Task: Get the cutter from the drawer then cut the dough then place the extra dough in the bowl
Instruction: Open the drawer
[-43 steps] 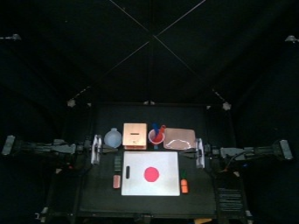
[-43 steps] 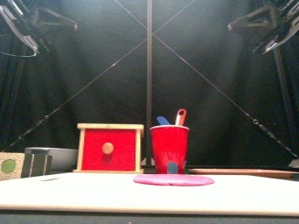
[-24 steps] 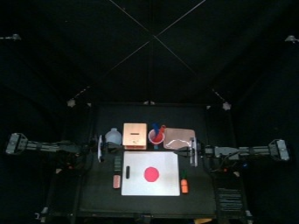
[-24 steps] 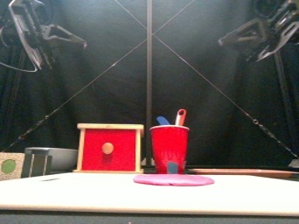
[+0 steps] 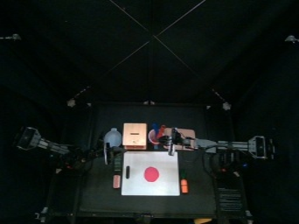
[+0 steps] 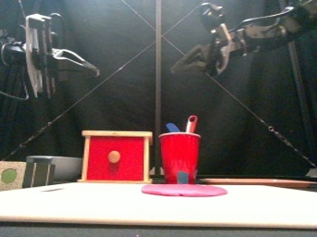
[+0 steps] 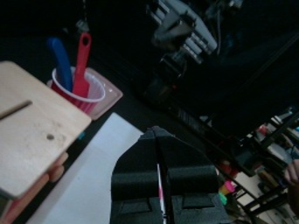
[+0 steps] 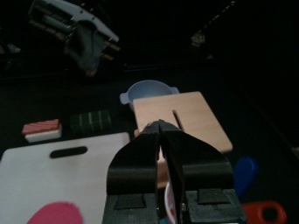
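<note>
My right gripper (image 8: 156, 129) is pressed closed with nothing in it, raised high near the wooden box (image 8: 193, 122). My left gripper (image 7: 158, 133) is likewise closed and empty, raised by the white board (image 7: 93, 171). The front view shows the box's red drawer front (image 6: 115, 157), sitting flush. From above, the red dough (image 5: 151, 172) lies on the board, and the blue-grey bowl (image 5: 114, 137) stands left of the box on the bench (image 5: 100, 197).

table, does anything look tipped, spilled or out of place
Nothing stands out. The dough lies flat on the white board. The wooden box stands upright with its drawer closed. The red cup is upright, holding the blue knife and red knife. The bowl sits beside the box.
</note>
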